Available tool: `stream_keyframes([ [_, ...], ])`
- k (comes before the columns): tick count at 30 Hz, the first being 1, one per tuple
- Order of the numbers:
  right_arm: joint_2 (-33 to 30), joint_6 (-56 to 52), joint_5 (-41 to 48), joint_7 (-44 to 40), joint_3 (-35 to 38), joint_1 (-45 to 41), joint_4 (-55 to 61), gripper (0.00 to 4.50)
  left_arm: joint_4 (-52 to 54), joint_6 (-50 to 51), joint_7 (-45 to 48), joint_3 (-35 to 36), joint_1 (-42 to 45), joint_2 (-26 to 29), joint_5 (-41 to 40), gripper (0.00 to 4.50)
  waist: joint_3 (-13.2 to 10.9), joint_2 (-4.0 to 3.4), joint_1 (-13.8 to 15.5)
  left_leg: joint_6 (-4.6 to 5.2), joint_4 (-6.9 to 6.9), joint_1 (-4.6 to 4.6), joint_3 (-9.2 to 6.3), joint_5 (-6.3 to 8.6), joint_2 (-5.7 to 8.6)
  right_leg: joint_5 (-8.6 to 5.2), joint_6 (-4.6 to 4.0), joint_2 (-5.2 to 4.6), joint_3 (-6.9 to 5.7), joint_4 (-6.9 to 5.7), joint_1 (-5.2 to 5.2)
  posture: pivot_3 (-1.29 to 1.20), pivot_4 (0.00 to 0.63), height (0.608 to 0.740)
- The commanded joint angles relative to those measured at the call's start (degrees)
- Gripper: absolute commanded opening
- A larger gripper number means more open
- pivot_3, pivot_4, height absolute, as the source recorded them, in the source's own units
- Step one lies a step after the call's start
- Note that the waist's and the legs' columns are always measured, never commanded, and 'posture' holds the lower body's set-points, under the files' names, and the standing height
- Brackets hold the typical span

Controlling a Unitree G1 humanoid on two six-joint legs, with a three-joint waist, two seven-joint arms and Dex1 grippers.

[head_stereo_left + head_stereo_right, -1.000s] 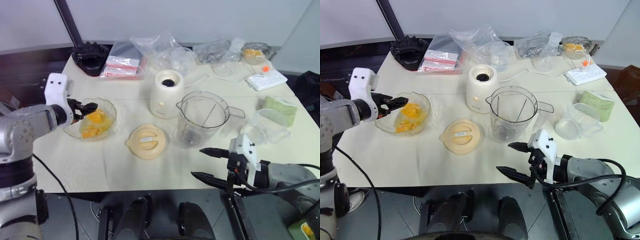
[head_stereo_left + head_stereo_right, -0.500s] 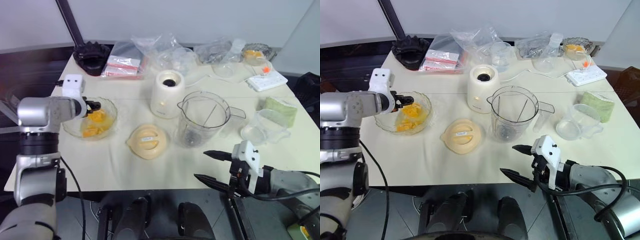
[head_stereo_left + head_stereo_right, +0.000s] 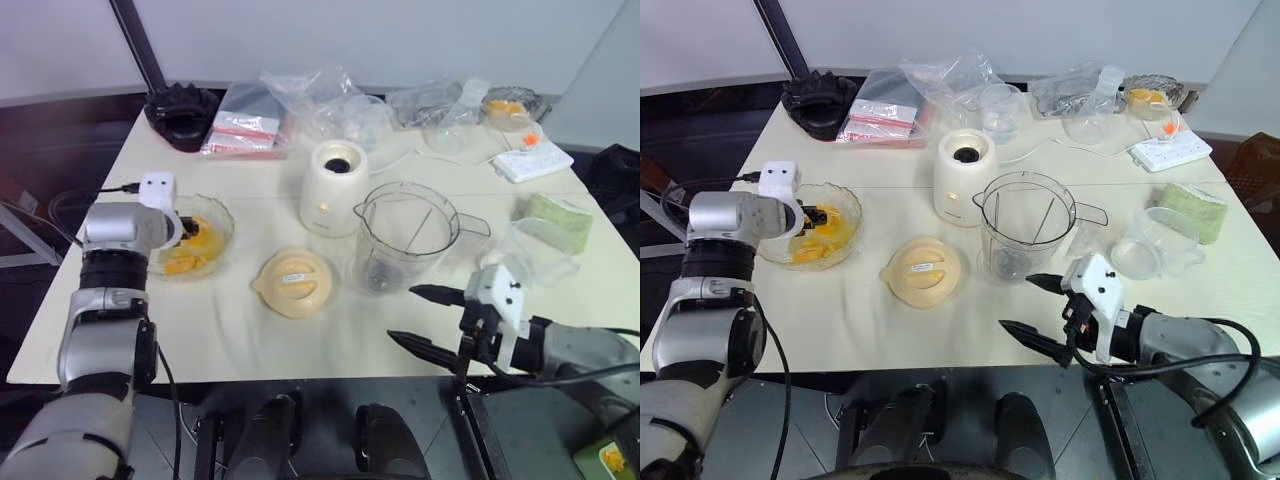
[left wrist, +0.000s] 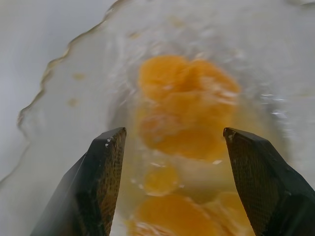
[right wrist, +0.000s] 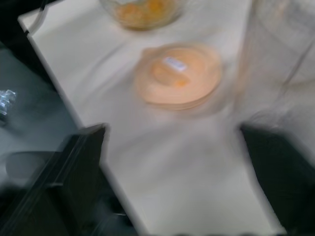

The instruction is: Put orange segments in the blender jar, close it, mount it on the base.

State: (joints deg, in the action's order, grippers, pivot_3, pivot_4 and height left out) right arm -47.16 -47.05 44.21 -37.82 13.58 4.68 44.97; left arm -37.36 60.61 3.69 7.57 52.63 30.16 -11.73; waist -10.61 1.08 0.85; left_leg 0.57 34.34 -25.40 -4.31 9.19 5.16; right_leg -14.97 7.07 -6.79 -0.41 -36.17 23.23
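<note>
The left gripper (image 3: 812,214) hides part of the orange segments (image 3: 820,235) — the lid (image 5: 178,75) shows blurred.

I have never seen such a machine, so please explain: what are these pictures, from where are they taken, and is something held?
It is a two-armed robot at a table. Two pictures come from its head camera, two from cameras on its wrists. The left gripper hangs open over the orange segments in a glass bowl, gripping nothing yet. The right gripper waits open and empty near the table's front edge. Also there: the empty blender jar, the base and a round lid.
</note>
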Motion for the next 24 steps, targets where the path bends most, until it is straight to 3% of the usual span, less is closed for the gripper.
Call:
stream_keyframes([
  [1,-0.65,-2.01,2.13,2.02,-0.60,-3.07,2.09,4.40,-3.66,-4.79,0.11,0.42,1.88,-0.74,1.72,3.28,0.02,0.03,0.10,0.00,0.01,0.00,0.00,0.00,0.00,0.00,0.00,0.00,0.00,0.00,-0.01,0.00,0.150,0.740],
  [8,-0.64,-3.73,2.96,3.59,-1.42,-4.86,2.31,4.40,-13.32,-12.90,1.68,0.18,3.17,-2.78,3.31,3.28,0.06,0.11,0.06,0.00,0.05,-0.01,0.00,0.00,0.01,0.04,0.04,0.00,0.00,0.00,-0.02,0.00,0.150,0.740],
  [11,-0.72,-3.27,2.54,3.49,-1.31,-3.71,2.61,4.50,-16.00,-17.31,0.99,-0.58,3.18,-3.11,5.10,2.46,0.08,0.11,0.03,0.00,0.08,0.00,0.00,0.00,0.01,0.06,0.07,-0.01,0.00,-0.01,-0.05,0.00,0.150,0.740],
  [16,-0.88,-2.80,2.43,3.22,-0.72,-2.56,2.84,4.50,-17.95,-19.95,1.01,-0.46,3.39,-3.59,6.12,0.03,0.09,0.12,-0.07,0.01,0.17,0.00,0.02,0.00,0.00,0.13,0.12,0.01,0.00,-0.04,-0.06,0.00,0.150,0.740],
  [24,-1.37,-1.23,1.54,1.30,-0.41,-1.25,1.42,4.50,-4.72,-16.54,-1.50,-2.08,-0.43,-2.66,9.71,0.03,0.07,0.14,-0.07,0.06,0.54,-0.11,0.01,0.04,0.00,0.25,0.26,0.02,0.01,-0.03,-0.16,0.00,0.150,0.740],
])
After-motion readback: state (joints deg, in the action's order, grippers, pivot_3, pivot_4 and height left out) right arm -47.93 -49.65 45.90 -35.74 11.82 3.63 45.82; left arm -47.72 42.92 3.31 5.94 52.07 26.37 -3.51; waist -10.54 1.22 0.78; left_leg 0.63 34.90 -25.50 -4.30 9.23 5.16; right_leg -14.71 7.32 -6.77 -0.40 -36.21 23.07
